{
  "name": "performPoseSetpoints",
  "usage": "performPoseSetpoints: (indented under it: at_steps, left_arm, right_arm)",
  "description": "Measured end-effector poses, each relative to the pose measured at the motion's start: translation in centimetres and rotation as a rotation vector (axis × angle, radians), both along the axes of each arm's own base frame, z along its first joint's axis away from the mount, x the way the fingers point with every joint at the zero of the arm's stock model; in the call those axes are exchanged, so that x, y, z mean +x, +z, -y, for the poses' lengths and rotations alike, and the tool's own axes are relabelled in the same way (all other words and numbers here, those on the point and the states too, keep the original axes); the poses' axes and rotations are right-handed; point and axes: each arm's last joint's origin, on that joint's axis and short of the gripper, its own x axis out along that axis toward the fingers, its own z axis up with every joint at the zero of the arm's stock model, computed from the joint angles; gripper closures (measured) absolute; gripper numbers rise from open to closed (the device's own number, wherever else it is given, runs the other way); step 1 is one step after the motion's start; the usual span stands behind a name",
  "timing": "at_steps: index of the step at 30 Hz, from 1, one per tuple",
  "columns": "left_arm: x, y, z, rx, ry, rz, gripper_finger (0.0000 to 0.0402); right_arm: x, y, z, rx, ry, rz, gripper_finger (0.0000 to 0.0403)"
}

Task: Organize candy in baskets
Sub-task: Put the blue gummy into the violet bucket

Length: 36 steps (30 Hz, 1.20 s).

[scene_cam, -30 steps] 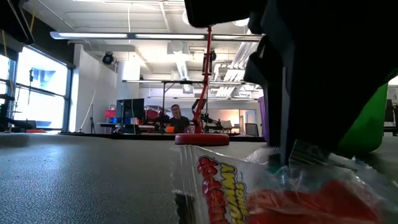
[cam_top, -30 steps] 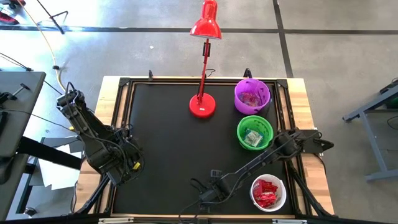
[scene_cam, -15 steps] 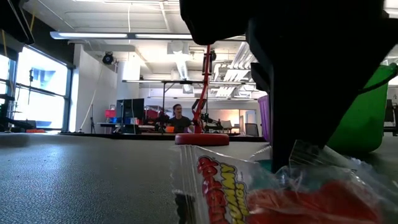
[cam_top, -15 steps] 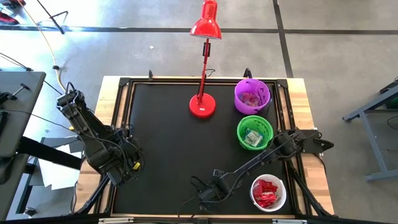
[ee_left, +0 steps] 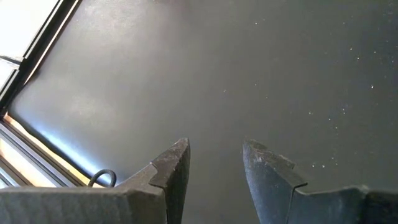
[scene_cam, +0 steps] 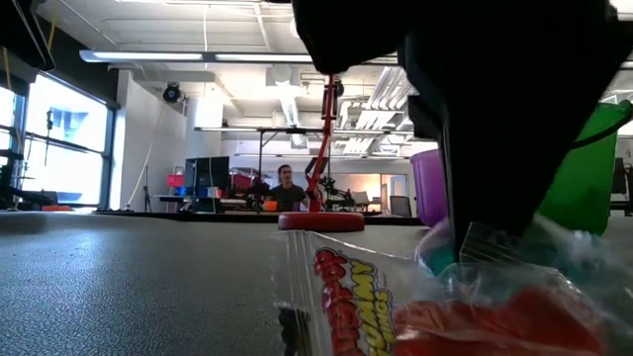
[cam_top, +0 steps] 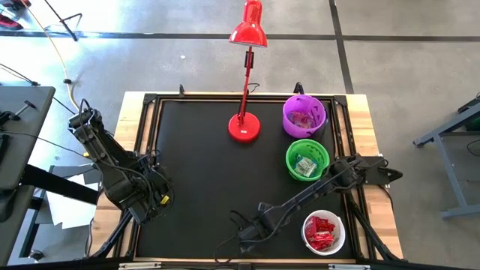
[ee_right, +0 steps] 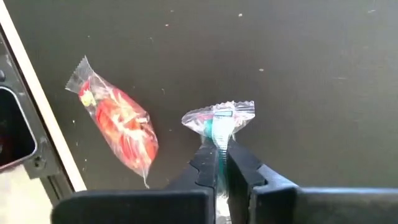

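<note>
The right gripper has its jaws pinched shut on a clear, teal-centred wrapped candy, with a red wrapped candy lying just beside; the left gripper has its jaws parted and empty.

The lamp is standing at the mat's far middle; three baskets are lining the right side, one behind another, each holding candy; one loose sweet is lying near the front edge.

Red candy packet — partly legible "UMMY" in yellow lettering, rest unreadable
</note>
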Motion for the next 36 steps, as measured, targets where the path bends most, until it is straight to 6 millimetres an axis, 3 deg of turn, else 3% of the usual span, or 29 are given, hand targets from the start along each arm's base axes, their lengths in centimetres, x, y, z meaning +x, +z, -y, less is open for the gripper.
performPoseSetpoints:
  at_steps: [16, 20, 27, 36]
  left_arm:
    - [0.1, 0.1, -0.1, 0.041, -0.009, 0.051, 0.0266]
    - [0.1, 0.1, -0.1, 0.042, -0.009, 0.053, 0.0266]
    - [0.2, 0.1, -0.1, 0.058, -0.032, 0.042, 0.0266]
    - [0.2, 0.1, -0.2, 0.078, -0.05, 0.038, 0.0266]
  right_arm:
    - [0.2, 7.8, 4.1, -0.349, 0.143, -0.1, 0.0399]
    - [0.0, 8.9, 5.6, -0.408, 0.174, -0.166, 0.0399]
    - [0.3, 10.8, 7.6, -0.422, 0.255, -0.132, 0.0399]
    - [0.1, 12.7, 9.2, -0.507, 0.208, -0.069, 0.0399]
